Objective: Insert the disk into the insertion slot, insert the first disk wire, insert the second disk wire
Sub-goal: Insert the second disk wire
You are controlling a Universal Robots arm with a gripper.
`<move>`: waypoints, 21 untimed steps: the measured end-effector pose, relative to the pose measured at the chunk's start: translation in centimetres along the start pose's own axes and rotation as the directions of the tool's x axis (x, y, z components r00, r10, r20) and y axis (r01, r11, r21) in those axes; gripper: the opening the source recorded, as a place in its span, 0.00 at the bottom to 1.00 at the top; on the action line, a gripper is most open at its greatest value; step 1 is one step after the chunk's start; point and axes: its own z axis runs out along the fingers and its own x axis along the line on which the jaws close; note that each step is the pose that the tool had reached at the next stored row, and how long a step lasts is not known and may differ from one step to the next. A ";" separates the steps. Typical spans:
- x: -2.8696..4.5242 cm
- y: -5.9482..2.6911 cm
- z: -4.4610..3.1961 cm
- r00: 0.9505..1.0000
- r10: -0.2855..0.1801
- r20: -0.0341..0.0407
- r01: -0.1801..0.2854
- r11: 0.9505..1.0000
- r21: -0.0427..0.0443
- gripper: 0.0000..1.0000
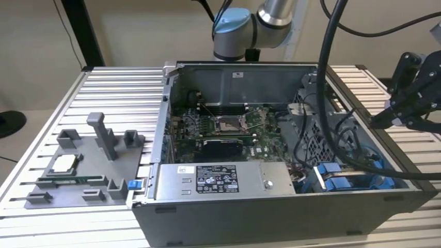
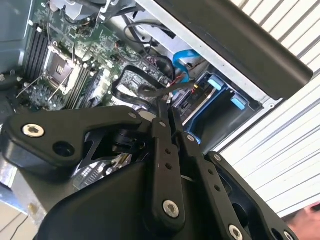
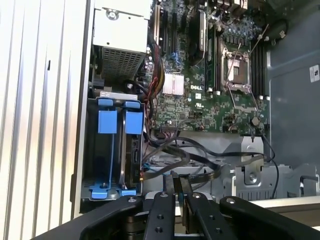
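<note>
Disk (image 3: 132,157) was already down in the insertion slot (image 1: 324,178), so we marked step one as looking done. Sweeping the exterior view from its left: a grey fixture tray (image 1: 72,190) with a few small parts lay on the ribbed table (image 1: 117,93), just beside the open computer case (image 1: 276,217). Inside the case, the grey labelled power-supply box (image 1: 276,181) sat along the near wall, with the motherboard (image 1: 227,126) behind it. Further toward the exterior view's right came the slot, dark metal with blue rails, in the case's near right corner. In the first wrist view the disk's dark edge showed standing in one bay under its blue carrier tab (image 3: 134,122), with a second blue tab beside it. Loose black wires (image 3: 190,162) looped through the case near the disk's end, and a blue wire (image 2: 182,62) curled close by. We couldn't see either plugged into the disk, so we judged both wire steps not yet done. At the far right the gripper (image 3: 178,183) hung above the case's right wall, apart from the disk. Its fingers were drawn nearly together, and we couldn't tell whether anything thin was pinched between them; nothing bulky was in its hold.
</note>
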 end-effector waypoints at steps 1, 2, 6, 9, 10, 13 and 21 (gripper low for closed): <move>0.00 0.09 0.01 1.000 0.000 0.000 0.000 1.000 0.000 0.00; 0.00 0.17 0.03 1.000 0.000 0.000 0.000 1.000 0.000 0.00; 0.00 0.36 0.06 1.000 -0.001 0.000 0.001 1.000 0.000 0.00; 0.00 0.47 0.07 1.000 -0.001 0.000 0.001 1.000 0.000 0.00; 0.00 0.49 0.08 1.000 -0.001 0.000 0.001 1.000 0.000 0.00; 0.00 0.53 0.08 1.000 -0.001 0.000 0.001 1.000 0.000 0.00; 0.04 0.99 0.29 1.000 0.000 -0.008 0.000 1.000 0.002 0.00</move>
